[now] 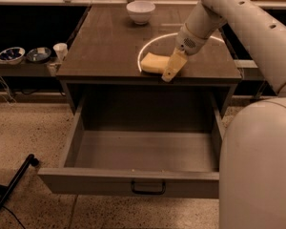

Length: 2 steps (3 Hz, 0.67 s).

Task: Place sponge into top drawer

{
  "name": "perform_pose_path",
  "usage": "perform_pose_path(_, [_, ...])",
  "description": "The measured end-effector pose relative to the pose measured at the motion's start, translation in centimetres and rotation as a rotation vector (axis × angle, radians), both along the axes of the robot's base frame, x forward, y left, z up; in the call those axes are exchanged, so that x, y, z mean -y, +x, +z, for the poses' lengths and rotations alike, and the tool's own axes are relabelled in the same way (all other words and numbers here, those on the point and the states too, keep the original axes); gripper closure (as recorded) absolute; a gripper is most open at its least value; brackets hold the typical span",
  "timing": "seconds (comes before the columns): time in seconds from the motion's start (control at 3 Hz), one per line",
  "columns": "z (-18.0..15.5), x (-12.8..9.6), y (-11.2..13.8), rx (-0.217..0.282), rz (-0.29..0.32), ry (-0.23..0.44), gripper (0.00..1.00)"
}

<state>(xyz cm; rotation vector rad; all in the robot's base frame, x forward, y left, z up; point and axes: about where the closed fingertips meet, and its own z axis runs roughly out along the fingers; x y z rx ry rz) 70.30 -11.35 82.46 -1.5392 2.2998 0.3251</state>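
Observation:
The pale yellow sponge (151, 63) lies on the brown cabinet top (105, 46), near its front edge and inside a white circle mark. My gripper (171, 67) hangs from the white arm, pointing down, right at the sponge's right end and overlapping it in this view. The top drawer (128, 180) is pulled wide open below the cabinet top. Its inside looks bare and its dark handle (148, 189) is at the centre of the front panel.
A white bowl (140, 11) stands at the back of the cabinet top. Two small bowls (12, 55) and a cup (60, 50) sit on a low shelf to the left. A black pole (14, 185) lies on the floor at left. My white body (257, 166) fills the right.

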Motion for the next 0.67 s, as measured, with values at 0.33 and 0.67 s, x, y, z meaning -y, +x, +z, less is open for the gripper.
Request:
perform_pose_path(0.33, [-0.7,-0.9,-0.4,-0.030,-0.029,0.008,0.50])
perform_pose_path(0.67, [0.3,-2.8,-1.7,-0.027,0.009,0.065,0.73])
